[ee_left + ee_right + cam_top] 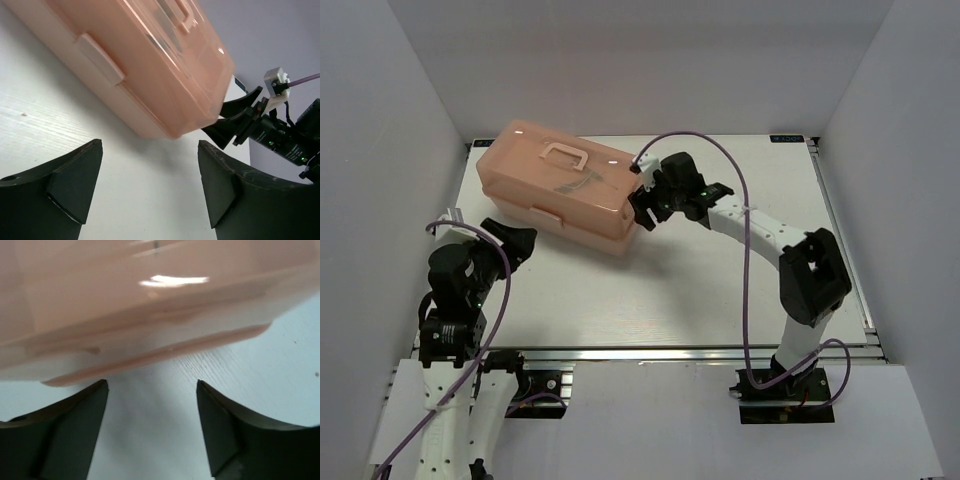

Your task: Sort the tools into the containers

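Toolbox shut; right fingers wide, empty, at its end (left fingers same): brace it, then unlatch squarely.

Top camera only gives me a dark smudge through the toolbox lid, way too vague for me to say what's inside. My right wrist view has it so close it's a pink blur running off three edges, and the left wrist view chops off its far end and most of the lid handle.
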